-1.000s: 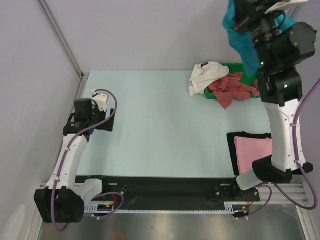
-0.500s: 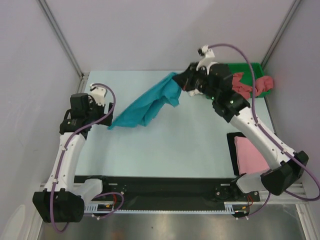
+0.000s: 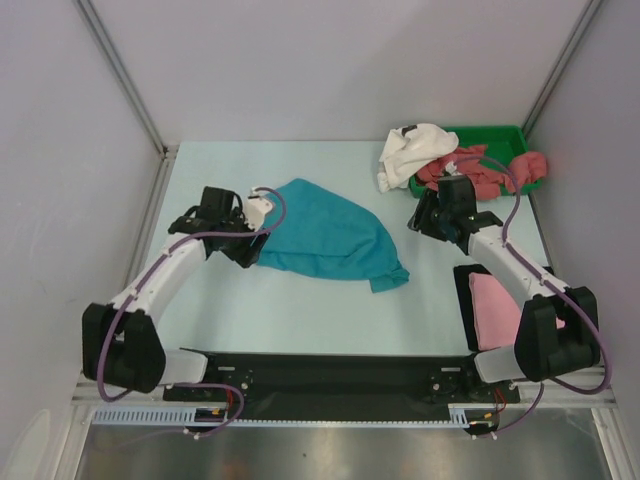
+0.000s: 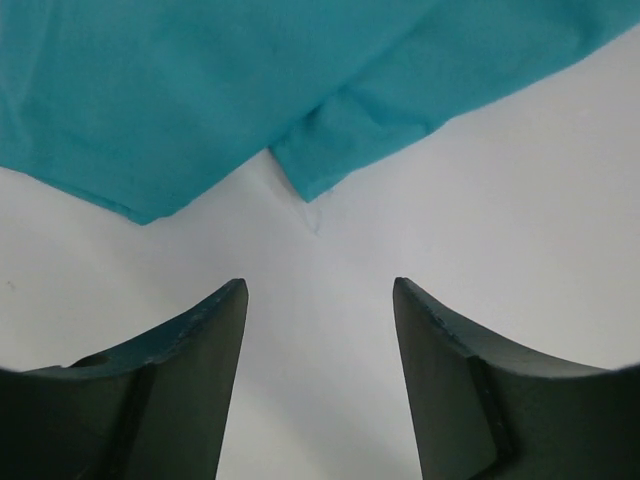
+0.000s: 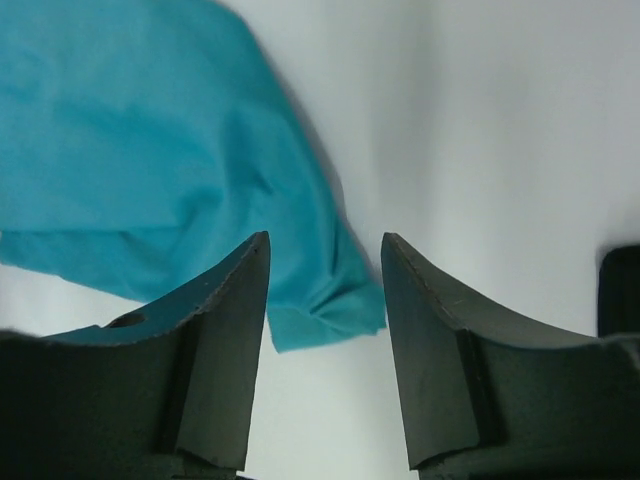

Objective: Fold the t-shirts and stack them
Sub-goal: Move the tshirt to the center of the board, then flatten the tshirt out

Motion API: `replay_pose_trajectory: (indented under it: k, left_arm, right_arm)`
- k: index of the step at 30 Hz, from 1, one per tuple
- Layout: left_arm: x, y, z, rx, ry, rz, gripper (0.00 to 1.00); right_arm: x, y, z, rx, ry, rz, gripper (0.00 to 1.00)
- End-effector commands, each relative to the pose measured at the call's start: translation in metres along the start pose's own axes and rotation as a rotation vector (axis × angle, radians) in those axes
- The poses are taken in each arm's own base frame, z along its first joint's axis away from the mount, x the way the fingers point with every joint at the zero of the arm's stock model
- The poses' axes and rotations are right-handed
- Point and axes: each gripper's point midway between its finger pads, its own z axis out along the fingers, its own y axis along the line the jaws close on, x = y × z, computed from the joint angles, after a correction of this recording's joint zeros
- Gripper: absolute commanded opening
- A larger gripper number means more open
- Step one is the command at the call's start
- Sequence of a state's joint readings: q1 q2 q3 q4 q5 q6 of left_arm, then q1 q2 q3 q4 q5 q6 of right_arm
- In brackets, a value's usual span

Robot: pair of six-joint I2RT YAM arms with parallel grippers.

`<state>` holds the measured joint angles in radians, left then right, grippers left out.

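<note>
A teal-blue t-shirt (image 3: 325, 235) lies crumpled but spread on the table's middle. My left gripper (image 3: 248, 245) sits at its left edge, open, with bare table between the fingers; in the left wrist view (image 4: 320, 290) the teal hem (image 4: 330, 170) lies just ahead. My right gripper (image 3: 416, 218) stands open to the right of the shirt, holding nothing; in the right wrist view (image 5: 325, 245) a corner of the teal shirt (image 5: 330, 310) shows beyond its fingers. A white t-shirt (image 3: 415, 150) hangs over the tray's left end. Dusty-red t-shirts (image 3: 480, 172) fill the tray. A folded light pink t-shirt (image 3: 500, 305) lies at the right.
The green tray (image 3: 500, 132) stands at the back right corner. The pink shirt rests on a folded black cloth (image 3: 464, 290) near the right arm's base. Walls and metal posts close in the table on the left, back and right.
The right gripper brought the teal shirt down from high at the back right, dropped it on the table and opened. The left arm swung right to the shirt's edge, its jaws now opening.
</note>
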<state>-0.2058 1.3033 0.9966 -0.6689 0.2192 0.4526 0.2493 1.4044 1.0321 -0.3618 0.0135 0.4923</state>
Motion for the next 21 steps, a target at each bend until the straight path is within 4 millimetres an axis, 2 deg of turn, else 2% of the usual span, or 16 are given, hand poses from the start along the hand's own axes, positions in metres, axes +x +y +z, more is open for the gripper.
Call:
replay_pose_trajectory:
  k: [1,2,3,4,8,10,12,17,19,20,21]
  left_arm:
    - [0.012,0.014,0.011,-0.052,0.079,0.081,0.67]
    - [0.019,0.021,0.018,-0.073,0.107,0.099,0.7]
    - [0.015,0.031,0.024,-0.116,0.091,0.119,0.73]
    - [0.023,0.036,0.03,-0.143,0.119,0.129,0.77]
    - [0.033,0.065,0.05,-0.261,0.193,0.161,0.8]
    - [0.029,0.076,0.062,-0.294,0.191,0.171,0.79]
    - [0.024,0.082,0.069,-0.308,0.183,0.19,0.79]
    - [0.034,0.077,0.097,-0.248,0.234,0.204,0.77]
    - [0.038,0.065,0.107,-0.194,0.238,0.213,0.66]
    - [0.038,0.062,0.11,-0.182,0.238,0.213,0.56]
    - [0.037,0.058,0.112,-0.163,0.228,0.212,0.34]
  right_arm:
    - [0.018,0.004,-0.013,-0.021,0.03,-0.078,0.54]
    - [0.033,0.008,-0.013,-0.032,0.056,-0.104,0.55]
    - [0.039,0.01,-0.015,-0.037,0.063,-0.115,0.56]
    - [0.049,0.008,-0.015,-0.02,0.08,-0.126,0.59]
    - [0.091,-0.009,-0.01,0.053,0.195,-0.103,0.63]
    - [0.11,-0.014,-0.011,0.059,0.246,-0.102,0.64]
    - [0.122,-0.011,-0.012,0.042,0.273,-0.102,0.66]
    - [0.152,-0.018,-0.002,0.03,0.351,-0.089,0.68]
    - [0.156,-0.023,0.007,0.032,0.355,-0.083,0.65]
    - [0.155,-0.025,0.01,0.037,0.35,-0.081,0.62]
    - [0.155,-0.025,0.013,0.035,0.343,-0.085,0.56]
